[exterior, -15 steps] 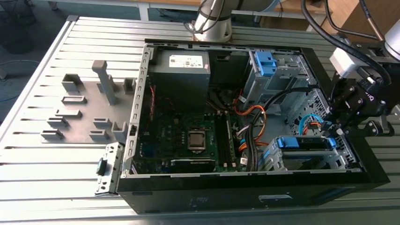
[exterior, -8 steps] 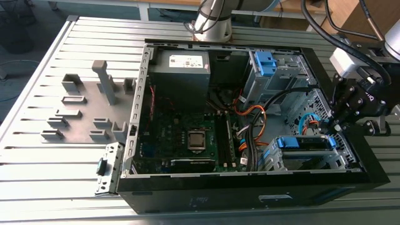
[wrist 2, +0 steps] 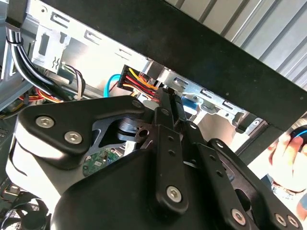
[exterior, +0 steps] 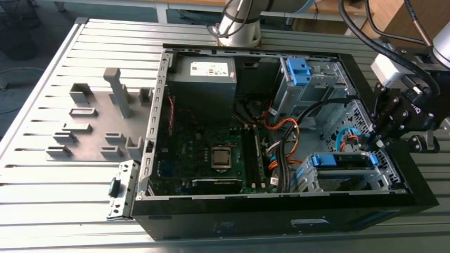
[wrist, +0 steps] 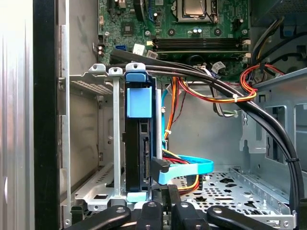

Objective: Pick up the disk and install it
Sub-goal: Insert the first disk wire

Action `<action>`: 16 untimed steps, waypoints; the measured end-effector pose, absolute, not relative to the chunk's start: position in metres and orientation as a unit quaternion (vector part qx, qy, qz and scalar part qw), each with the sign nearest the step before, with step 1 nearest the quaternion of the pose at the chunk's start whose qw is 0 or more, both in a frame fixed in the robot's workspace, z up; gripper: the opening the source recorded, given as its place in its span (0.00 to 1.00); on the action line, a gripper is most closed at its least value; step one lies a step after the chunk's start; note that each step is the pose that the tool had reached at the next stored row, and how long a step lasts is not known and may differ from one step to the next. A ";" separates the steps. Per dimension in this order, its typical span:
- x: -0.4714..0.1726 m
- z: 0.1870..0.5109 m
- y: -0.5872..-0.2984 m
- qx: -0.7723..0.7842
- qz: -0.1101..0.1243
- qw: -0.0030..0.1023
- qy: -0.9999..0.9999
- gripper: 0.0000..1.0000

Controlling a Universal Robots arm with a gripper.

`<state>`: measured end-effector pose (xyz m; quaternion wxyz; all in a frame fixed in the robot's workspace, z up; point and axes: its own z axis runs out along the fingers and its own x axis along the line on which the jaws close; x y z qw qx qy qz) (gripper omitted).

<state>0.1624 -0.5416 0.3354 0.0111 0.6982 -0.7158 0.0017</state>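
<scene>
Exterior view: you look down at a slant on the whole open computer case [exterior: 267, 216], from well back. Both wrist views sit close behind the gripper [wrist: 163, 203], inside the case; both catch the red-and-yellow wires [wrist 2: 139, 82].

Disk [exterior: 342, 160]: drive in a bright blue plastic frame. Seated on edge in the metal drive bay [wrist: 115, 143] inside the computer case [exterior: 281, 221], blue end tab outward.

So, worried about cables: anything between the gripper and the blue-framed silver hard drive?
Yes: the gripper is right at the blue-framed silver hard drive in its grey metal cage; a flat blue cable runs between them.
</scene>
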 end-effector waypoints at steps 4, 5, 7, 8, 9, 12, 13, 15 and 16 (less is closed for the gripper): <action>0.156 0.335 -0.542 0.698 0.003 0.011 -0.716 0.16; 0.154 0.336 -0.542 0.698 0.003 0.011 -0.716 0.16; 0.151 0.336 -0.542 0.698 0.005 0.011 -0.716 0.16; 0.151 0.337 -0.542 0.698 0.006 0.012 -0.716 0.16; 0.150 0.339 -0.542 0.698 0.008 0.012 -0.716 0.16; 0.148 0.339 -0.543 0.698 0.009 0.013 -0.716 0.16; 0.146 0.340 -0.544 0.698 0.009 0.013 -0.716 0.16; 0.143 0.340 -0.545 0.698 0.009 0.013 -0.716 0.16; 0.142 0.340 -0.545 0.698 0.009 0.013 -0.716 0.16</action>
